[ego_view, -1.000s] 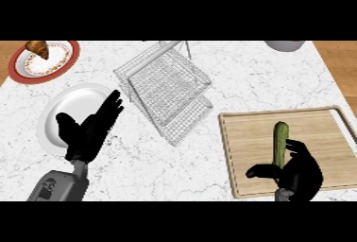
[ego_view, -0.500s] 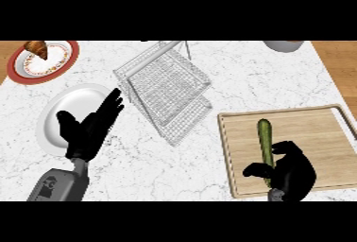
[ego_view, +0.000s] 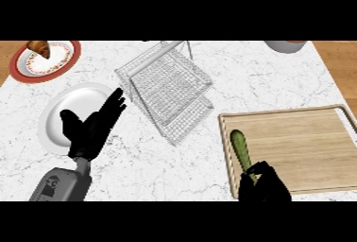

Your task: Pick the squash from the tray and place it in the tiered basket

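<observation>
grasping is the step in hand; the right hand (ego_view: pixel 263 185) sits at the near left edge of the tray (ego_view: pixel 307 142), fingers curled round the near end of the squash (ego_view: pixel 241 147), though the hold itself is partly hidden; the squash lies along the tray's left side, its far end free; next it wants lifting clear of the rim and carrying up-left to the tiered basket (ego_view: pixel 167 87); the left hand (ego_view: pixel 90 127) rests open beside a white plate (ego_view: pixel 59 111)
</observation>
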Tool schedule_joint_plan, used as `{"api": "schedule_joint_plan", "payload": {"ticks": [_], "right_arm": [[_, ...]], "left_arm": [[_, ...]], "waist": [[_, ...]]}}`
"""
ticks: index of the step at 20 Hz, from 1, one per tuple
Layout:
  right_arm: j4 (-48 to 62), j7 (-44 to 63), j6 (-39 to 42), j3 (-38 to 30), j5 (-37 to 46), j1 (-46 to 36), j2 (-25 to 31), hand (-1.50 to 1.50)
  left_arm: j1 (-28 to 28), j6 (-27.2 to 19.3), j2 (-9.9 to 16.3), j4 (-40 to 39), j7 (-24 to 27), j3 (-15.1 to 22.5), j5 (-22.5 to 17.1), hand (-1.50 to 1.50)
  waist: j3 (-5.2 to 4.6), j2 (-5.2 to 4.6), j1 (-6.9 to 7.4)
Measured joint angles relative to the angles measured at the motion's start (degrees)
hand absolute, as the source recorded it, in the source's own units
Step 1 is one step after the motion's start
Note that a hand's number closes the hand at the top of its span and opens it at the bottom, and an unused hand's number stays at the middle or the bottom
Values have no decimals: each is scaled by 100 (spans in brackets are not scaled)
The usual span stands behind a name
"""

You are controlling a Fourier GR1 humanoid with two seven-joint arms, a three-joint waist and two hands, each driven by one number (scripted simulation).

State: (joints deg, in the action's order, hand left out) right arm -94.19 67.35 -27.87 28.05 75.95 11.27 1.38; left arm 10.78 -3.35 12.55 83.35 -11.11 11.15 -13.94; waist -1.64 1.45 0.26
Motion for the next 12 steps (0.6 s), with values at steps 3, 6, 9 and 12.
{"api": "schedule_joint_plan", "payload": {"ticks": [3, 6, 9, 12], "right_arm": [[-258, 103, -32, 370, 225, 76, -14, 150], [-548, 156, -88, 644, 494, 59, -45, 150], [-865, 184, -117, 827, 918, 13, -61, 150], [-1172, 211, -76, 980, 1373, -50, -70, 150]], "left_arm": [[-29, -20, 17, -15, -15, -26, 5, 0], [-69, -41, 37, -27, -14, -65, 3, 0], [-111, -56, 87, -45, -7, -132, -1, 0], [-139, -60, 99, -25, -21, -155, -17, 0]], "waist": [[50, -16, -52], [86, -15, -105], [94, -1, -173], [94, 16, -225]]}}
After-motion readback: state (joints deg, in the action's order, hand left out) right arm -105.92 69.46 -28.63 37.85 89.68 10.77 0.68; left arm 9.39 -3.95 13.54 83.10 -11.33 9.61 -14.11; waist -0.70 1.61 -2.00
